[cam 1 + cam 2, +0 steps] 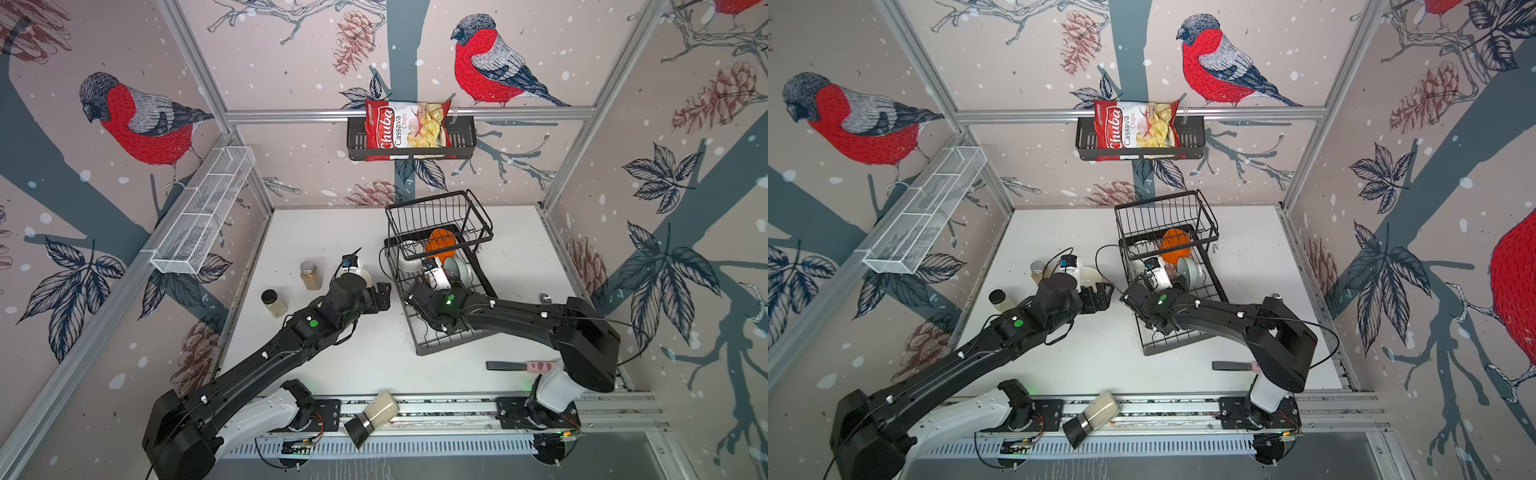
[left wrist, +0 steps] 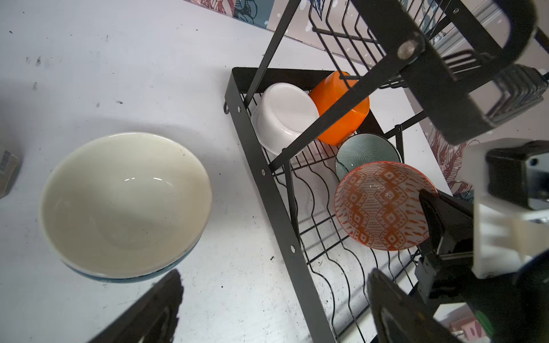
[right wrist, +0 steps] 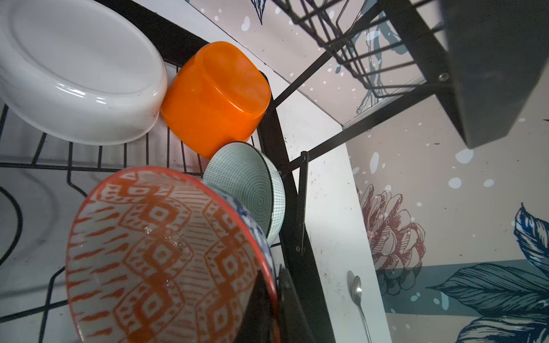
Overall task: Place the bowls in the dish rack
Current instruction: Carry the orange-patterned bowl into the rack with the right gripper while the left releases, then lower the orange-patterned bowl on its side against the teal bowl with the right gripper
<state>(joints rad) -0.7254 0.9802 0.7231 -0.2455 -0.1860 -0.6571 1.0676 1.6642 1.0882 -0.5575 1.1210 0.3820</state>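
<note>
bowls (image 2: 282, 115) in dish rack (image 2: 269, 193) | lone bowl (image 2: 124, 205) on table (image 2: 118, 74), left of it

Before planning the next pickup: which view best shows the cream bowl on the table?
Left wrist: the cream bowl shows whole. Both top views show a sliver behind the left arm; right wrist, nothing.

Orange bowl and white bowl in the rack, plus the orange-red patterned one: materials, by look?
By look: orange bowl, likely plastic, satin, slightly translucent, soft glare; white bowl, likely glazed ceramic, sharp glossy highlights, raised foot ring; orange-red patterned bowl, probably glazed ceramic, small glints over the pattern.
</note>
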